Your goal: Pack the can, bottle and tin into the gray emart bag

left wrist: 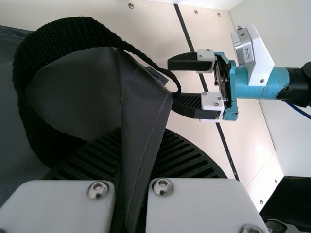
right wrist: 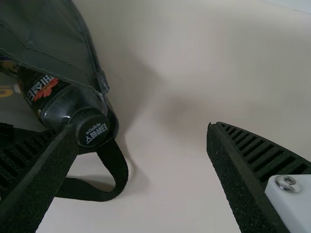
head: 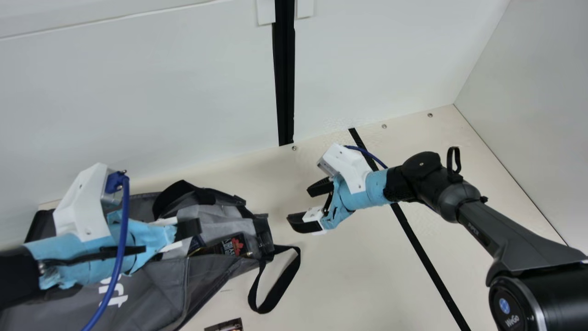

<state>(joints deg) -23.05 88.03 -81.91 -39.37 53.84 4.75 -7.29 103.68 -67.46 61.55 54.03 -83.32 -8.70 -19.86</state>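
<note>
The right claw (head: 300, 204) stands with its fingers well apart and nothing between them; the left claw (head: 197, 227) is clamped on a fold of the gray emart bag (head: 156, 285). The bottle (right wrist: 58, 99) lies on its side in the bag's mouth, ahead of the right claw and a little nearer the robot — its long axis runs outward from the bag, cap (right wrist: 92, 128) toward that claw. The right arm is nearer the cap end, so a push along that axis would probably seat it deeper, provided the strap (right wrist: 119, 170) doesn't snag a finger. A dark printed item (head: 225, 325), its kind unclear, lies outside the bag, robot-side of both claws — likely still to pack.
</note>
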